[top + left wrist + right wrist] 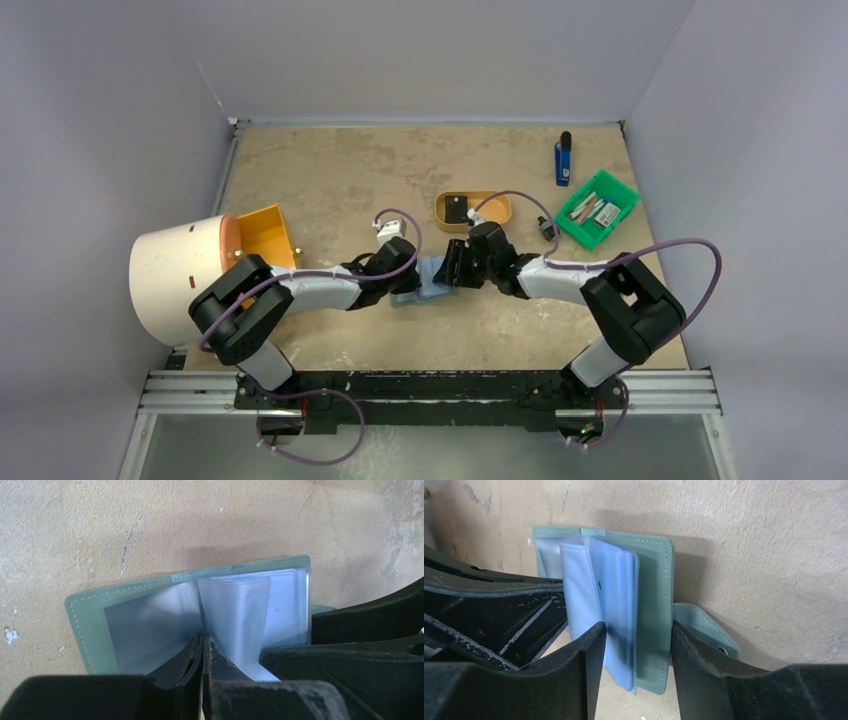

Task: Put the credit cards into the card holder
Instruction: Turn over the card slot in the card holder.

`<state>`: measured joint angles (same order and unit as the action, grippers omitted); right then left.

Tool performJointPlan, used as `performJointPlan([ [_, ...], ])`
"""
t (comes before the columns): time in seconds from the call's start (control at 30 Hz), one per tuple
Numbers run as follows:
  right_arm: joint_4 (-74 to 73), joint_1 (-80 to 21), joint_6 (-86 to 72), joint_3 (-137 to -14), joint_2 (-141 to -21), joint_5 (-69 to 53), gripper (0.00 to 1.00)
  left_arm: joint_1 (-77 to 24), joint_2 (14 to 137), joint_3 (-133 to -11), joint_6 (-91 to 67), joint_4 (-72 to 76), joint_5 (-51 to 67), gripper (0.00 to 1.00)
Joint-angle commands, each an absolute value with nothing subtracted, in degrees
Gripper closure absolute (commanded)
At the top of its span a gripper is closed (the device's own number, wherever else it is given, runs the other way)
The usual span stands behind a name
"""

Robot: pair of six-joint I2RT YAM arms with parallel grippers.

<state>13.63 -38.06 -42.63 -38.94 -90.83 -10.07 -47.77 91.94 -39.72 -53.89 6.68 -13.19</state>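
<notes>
Sleeve-opening is in hand, we judge: our left gripper (202,647) pinches a clear plastic sleeve (235,610) of the sage-green fold-over card holder (85,615) lying spread on the tan table (330,180), our right gripper (635,632) straddles it unclenched, so next we need a card.

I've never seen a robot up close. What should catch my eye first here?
First, two black-and-white arms meeting mid-table over an open sage-green card holder. The left hand pinches one clear sleeve, and the right hand has its fingers straddling the holder's other half. After that, the large cream cylinder at the table's left edge and the bright green bin at the far right stand out.
</notes>
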Motion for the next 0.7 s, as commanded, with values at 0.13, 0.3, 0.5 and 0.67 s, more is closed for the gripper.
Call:
performJointPlan([
  [0.13,15.3,-38.6,-44.5,-32.2,-88.8,-14.0,0.61,-48.1,94.0,-39.7,-52.1,7.0,-11.4,1.0],
  [0.3,16.4,-38.6,-43.8,-31.7,-87.2,-14.2,0.79,-48.0,94.3,-40.1,-51.8,7.5,-10.4,1.0],
  [0.5,17.2,-38.6,-42.3,-32.6,-86.5,-14.4,0.89,-48.1,94.3,-41.0,-51.6,6.9,-10.3,1.0],
  [0.67,18.5,-38.7,-41.0,-33.9,-86.4,-15.0,0.96,-48.1,93.4,-41.2,-51.3,6.3,-10.9,1.0],
])
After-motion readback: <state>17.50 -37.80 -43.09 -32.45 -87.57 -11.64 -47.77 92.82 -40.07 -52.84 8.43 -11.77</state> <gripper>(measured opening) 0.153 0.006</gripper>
